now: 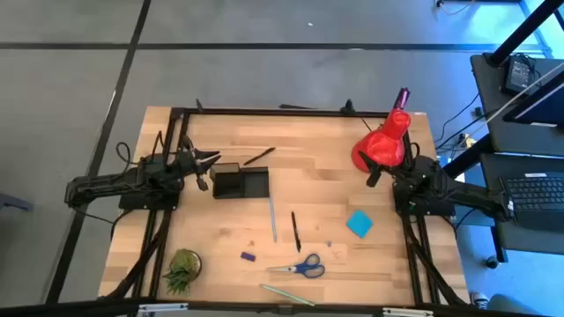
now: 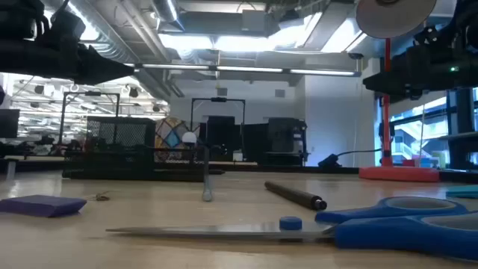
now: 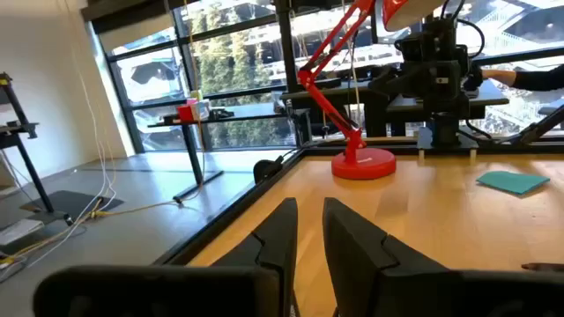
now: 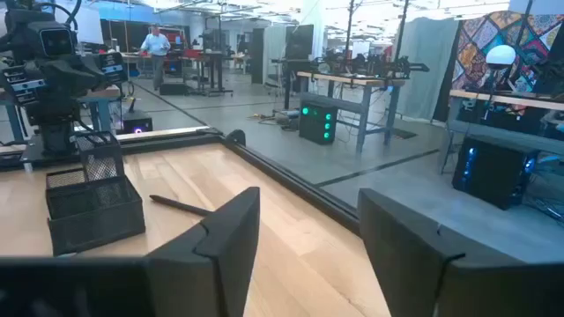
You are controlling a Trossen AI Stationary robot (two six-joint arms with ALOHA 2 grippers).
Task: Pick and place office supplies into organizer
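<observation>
My left hand (image 1: 211, 165), dark fingers narrowly parted and holding nothing, hovers beside the black mesh organizer (image 1: 240, 182) on the pale plank worktop (image 1: 317, 189). Loose supplies lie nearer the front edge: purple block (image 1: 248, 256), slim pens (image 1: 296, 231), blue-handled scissors (image 1: 298, 268), flat cyan sticky-note pad (image 1: 359, 224). My right hand (image 1: 374, 174), fingers wide and holding nothing, hovers by the red lamp (image 1: 382, 144).

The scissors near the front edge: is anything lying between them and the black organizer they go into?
Yes. A dark pen and a pale pencil lie on the wood between the scissors and the organizer; nothing tall.
</observation>
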